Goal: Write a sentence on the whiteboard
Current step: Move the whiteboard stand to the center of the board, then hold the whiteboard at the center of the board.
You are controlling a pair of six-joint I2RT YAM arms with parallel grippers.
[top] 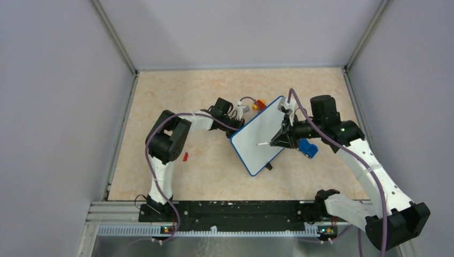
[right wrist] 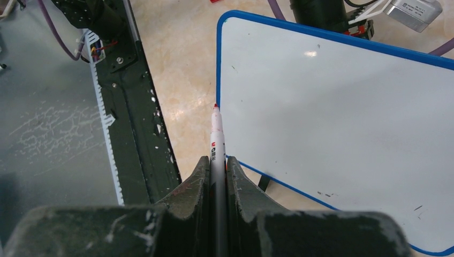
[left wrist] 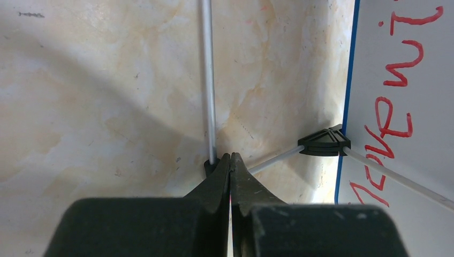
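The whiteboard (top: pixel 256 140) stands propped mid-table, a wall between the left gripper (left wrist: pixel 230 160) and the right gripper (right wrist: pixel 217 168) with its clamped marker (right wrist: pixel 216 128). Metal rods (left wrist: pixel 209 80) cross ahead of the left one's shut jaws. A blue toy car (top: pixel 308 148) crowds the right gripper's side; a red-and-yellow toy (top: pixel 259 104) sits near the board's far corner. Leftward the table (top: pixel 176 91) lies open, save a small red piece (top: pixel 185 156).

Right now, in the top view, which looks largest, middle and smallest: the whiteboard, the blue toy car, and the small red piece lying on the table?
1. whiteboard, clearly the largest.
2. blue toy car, much smaller.
3. small red piece, the smallest, only a speck.
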